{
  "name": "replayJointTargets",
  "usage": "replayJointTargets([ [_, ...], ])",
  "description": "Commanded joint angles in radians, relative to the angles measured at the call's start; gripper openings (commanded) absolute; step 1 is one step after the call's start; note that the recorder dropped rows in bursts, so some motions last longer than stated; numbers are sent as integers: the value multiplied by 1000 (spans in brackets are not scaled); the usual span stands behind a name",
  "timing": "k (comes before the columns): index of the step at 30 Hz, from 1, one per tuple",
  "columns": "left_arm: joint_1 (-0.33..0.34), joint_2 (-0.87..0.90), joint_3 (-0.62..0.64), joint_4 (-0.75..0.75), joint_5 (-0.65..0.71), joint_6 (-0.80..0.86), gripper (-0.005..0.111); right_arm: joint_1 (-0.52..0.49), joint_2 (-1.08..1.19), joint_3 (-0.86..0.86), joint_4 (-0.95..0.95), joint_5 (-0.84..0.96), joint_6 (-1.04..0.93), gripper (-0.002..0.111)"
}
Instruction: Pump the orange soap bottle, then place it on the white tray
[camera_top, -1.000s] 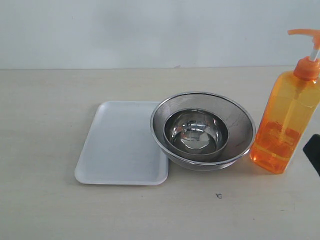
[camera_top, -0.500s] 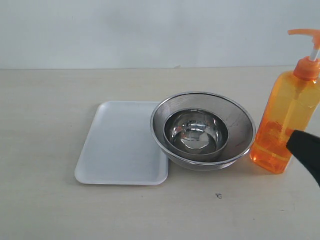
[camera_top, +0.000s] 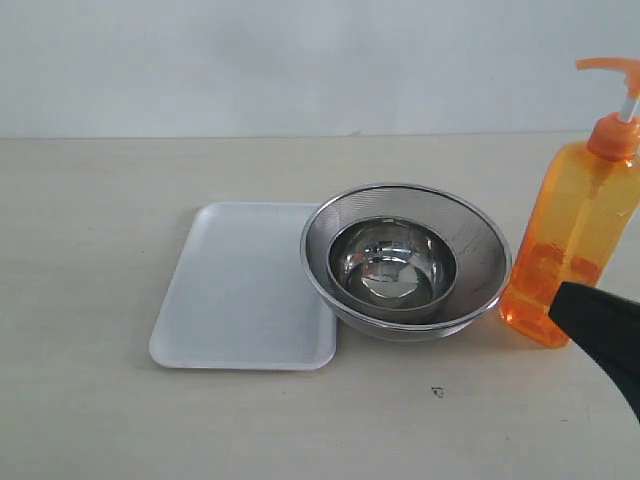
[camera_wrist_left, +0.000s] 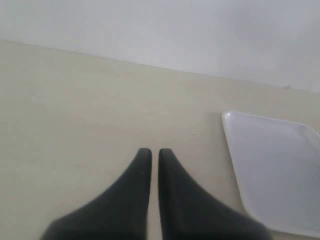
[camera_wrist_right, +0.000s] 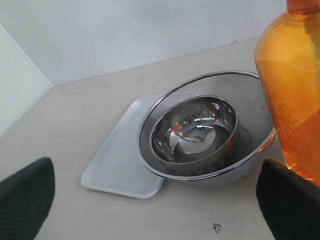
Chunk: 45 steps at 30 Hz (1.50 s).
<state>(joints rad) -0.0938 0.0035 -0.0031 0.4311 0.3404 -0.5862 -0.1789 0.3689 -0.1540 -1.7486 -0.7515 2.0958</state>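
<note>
Left gripper (camera_wrist_left: 154, 152) hangs over the table (camera_top: 90, 250), jaws closed, holding nothing. The tray (camera_top: 240, 290) lies flat, its right edge under a mesh bowl (camera_top: 470, 235) with a steel bowl (camera_top: 392, 262) nested inside. The bottle (camera_top: 575, 225) stands upright right of the bowls, off the tray. Right gripper (camera_wrist_right: 156, 172) gapes wide, empty, one finger just beside the bottle's base

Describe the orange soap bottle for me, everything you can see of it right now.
Tall clear orange plastic, rectangular body, orange collar, orange pump head on a raised white stem. The orange soap bottle stands upright on the table, off the white tray, just right of the mesh bowl in the exterior view; whether they touch is unclear. The open right pincer is near its base, not gripping it.
</note>
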Motion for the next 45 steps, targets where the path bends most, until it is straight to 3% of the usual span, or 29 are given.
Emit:
replayJointTargets([
  [1, 4, -3, 3, 4, -4, 4, 5, 2, 3, -7, 4, 29, -5, 105],
  [5, 4, -3, 3, 4, -4, 4, 5, 54, 3, -9, 4, 148, -5, 105],
  [7, 4, -3, 3, 4, -4, 4, 5, 168, 3, -9, 4, 270, -5, 105],
  [10, 4, -3, 3, 4, -4, 4, 5, 261, 3, -9, 4, 406, -5, 105],
  [17, 4, -3, 3, 4, -4, 4, 5, 352, -78, -38, 4, 448, -5, 105],
  [19, 4, -3, 3, 4, -4, 4, 5, 347, -91, -48, 82, 411, -5, 105],
  [23, 4, -3, 3, 4, -4, 4, 5, 348, -91, -9, 442, 371, -11, 105],
  [26, 4, -3, 3, 4, -4, 4, 5, 350, -91, 26, 867, 383, -13, 105],
  [28, 4, -3, 3, 4, -4, 4, 5, 352, -91, 29, 958, 406, -13, 105],
  [45, 4, -3, 3, 4, -4, 4, 5, 388, -91, 29, 952, 431, -13, 105],
])
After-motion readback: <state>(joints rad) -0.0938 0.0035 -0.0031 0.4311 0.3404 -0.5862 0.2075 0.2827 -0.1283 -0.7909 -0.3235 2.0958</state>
